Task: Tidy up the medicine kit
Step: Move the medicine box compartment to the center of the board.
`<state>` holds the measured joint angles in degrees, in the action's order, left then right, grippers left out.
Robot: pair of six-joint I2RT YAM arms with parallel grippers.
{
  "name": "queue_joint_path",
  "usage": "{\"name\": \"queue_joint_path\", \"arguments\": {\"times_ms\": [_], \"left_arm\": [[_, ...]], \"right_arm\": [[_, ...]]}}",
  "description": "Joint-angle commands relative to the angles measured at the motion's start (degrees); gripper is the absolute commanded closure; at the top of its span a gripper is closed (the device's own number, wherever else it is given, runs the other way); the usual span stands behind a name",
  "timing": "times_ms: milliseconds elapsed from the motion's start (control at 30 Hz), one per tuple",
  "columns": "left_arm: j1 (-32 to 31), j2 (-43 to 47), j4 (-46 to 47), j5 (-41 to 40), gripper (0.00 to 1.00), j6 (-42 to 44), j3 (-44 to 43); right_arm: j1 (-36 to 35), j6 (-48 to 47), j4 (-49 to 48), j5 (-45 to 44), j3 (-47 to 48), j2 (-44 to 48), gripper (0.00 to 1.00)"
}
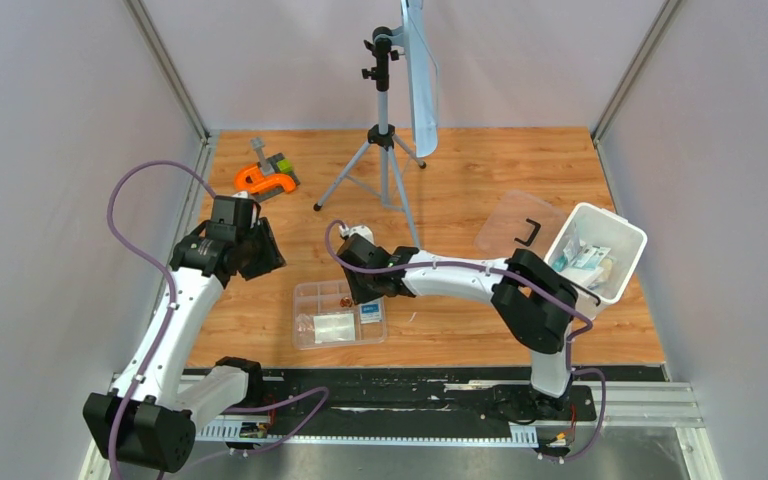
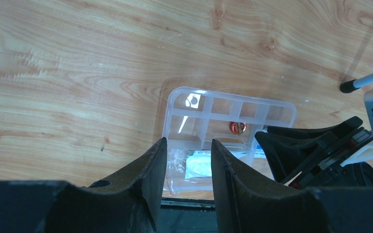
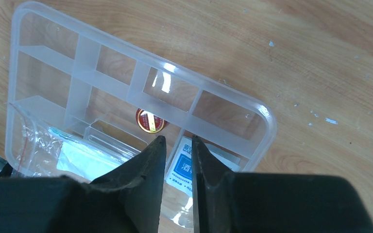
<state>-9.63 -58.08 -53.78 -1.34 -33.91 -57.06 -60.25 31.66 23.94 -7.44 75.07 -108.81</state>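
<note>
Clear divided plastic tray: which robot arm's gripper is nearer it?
Right. The right gripper hangs over the clear divided tray's right side; the left gripper is off beyond its far left corner.

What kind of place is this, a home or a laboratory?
Probably a robot laboratory cell, not a home: plain grey panels wall in a wooden tabletop, the left arm and right arm are mounted on a rail at its near edge, and a tripod stands on it.
</note>
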Motion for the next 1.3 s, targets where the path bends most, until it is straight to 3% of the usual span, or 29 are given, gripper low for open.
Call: {"name": "queue_joint_path", "arguments": {"times_ms": [0,167,400,633,833,1267], "left_arm": [[0.5,1.0,1.3,0.8,0.53,0.7,0.4],[0.5,1.0,1.7,1.0,0.53,0.7,0.7],[0.5,0.9,2.1,1.0,0.53,0.6,1.1],[0.5,0.7,2.9,2.7,0.53,0.5,1.6],[0.4,-0.3,4.7,4.6,0.53,0.5,1.9],[0.5,-2.7,8.1,7.8,0.53,0.8,2.9]], "right_arm": [[-0.5,1.0,0.4,-0.7,2.8,-1.7,0.76],[-0.5,0.5,0.4,-0.8,4.3,-3.4,0.78],[-0.5,0.1,0.5,-1.7,4.0,-3.7,1.00],[-0.5,-2.1,0.8,-5.2,-1.0,2.7,1.00],[0.1,-11.9,0.6,-10.6,-9.1,12.5,1.00],[10.3,-28.9,-0.7,2.0,-24.2,31.0,1.00]]}}
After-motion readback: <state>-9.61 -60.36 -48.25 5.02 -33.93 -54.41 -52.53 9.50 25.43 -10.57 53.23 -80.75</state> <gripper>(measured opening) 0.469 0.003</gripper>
